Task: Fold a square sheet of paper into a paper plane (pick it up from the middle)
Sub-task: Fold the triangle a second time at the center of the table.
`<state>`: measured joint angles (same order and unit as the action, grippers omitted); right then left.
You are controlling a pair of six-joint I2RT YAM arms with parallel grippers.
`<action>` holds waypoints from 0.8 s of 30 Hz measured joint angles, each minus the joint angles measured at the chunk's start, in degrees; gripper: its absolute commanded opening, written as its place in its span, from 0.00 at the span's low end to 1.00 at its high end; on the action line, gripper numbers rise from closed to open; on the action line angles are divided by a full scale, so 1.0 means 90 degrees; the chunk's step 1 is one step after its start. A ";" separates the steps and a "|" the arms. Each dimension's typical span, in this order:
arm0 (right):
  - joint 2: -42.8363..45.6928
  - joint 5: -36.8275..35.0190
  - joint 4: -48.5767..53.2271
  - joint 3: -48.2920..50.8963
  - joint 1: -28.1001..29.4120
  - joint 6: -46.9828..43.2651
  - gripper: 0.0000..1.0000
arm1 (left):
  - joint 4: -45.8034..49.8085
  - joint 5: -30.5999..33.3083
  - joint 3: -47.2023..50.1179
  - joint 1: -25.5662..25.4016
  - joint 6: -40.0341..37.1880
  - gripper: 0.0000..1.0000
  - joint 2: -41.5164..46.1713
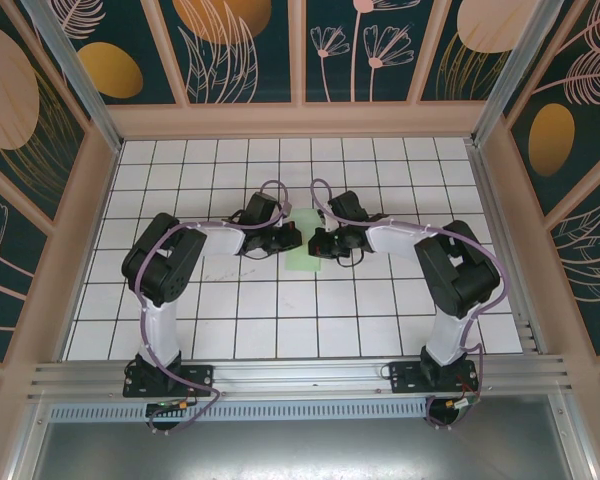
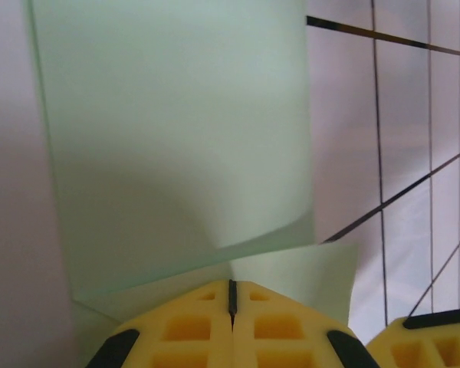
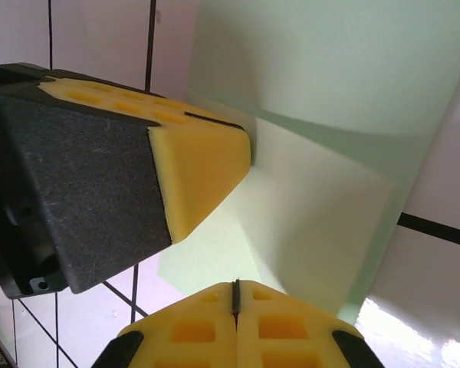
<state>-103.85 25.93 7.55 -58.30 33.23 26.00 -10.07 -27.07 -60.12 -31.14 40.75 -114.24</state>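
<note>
While left gripper (image 2: pixel 231 303) and right gripper (image 3: pixel 235 295) sit with jaws together, the square sheet of paper (image 2: pixel 176 138) curls just ahead: mid-fold, I'd say, next pressing that flap flat

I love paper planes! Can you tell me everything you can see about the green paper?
The sheet of paper is thin, plain, pale mint green and unmarked. It lies on the white grid table, between the two arms. It is partly folded: one layer lies over another, and a loose flap curls up. The left gripper and right gripper, both shut, meet it at their yellow fingertips; whether they pinch or just press it I cannot tell.
</note>
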 measured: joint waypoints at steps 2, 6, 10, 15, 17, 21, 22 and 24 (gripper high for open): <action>-0.0092 -0.0015 0.0017 -0.0005 0.0017 0.0000 0.00 | 0.0019 0.0036 -0.0010 0.0007 0.0002 0.00 -0.0034; -0.0151 -0.0044 0.0175 -0.0005 0.0049 -0.0019 0.00 | 0.0034 0.0102 -0.0034 0.0007 0.0034 0.00 -0.0049; -0.0151 -0.0073 0.0267 0.0046 0.0070 -0.0027 0.00 | 0.0085 0.0177 -0.0063 0.0005 0.0100 0.00 -0.0053; -0.0131 -0.0119 0.0306 0.0216 0.0070 -0.0034 0.00 | 0.0146 0.0209 -0.0097 0.0002 0.0170 0.00 -0.0063; -0.0090 -0.0121 0.0223 0.0301 0.0070 -0.0053 0.00 | 0.0151 0.0228 -0.0097 0.0000 0.0182 0.00 -0.0063; 0.0119 -0.0165 0.0153 0.0568 0.0070 -0.0073 0.00 | 0.0158 0.0238 -0.0102 -0.0002 0.0214 0.00 -0.0063; 0.0187 -0.0168 0.0160 0.0646 0.0070 -0.0075 0.00 | 0.0163 0.0240 -0.0102 -0.0005 0.0216 0.00 -0.0066; 0.0350 -0.0194 0.0219 0.0806 0.0070 -0.0087 0.00 | 0.0170 0.0250 -0.0107 -0.0007 0.0216 0.00 -0.0063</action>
<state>-100.71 24.18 9.52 -51.05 33.87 25.21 -8.54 -24.82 -61.08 -31.20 42.70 -114.80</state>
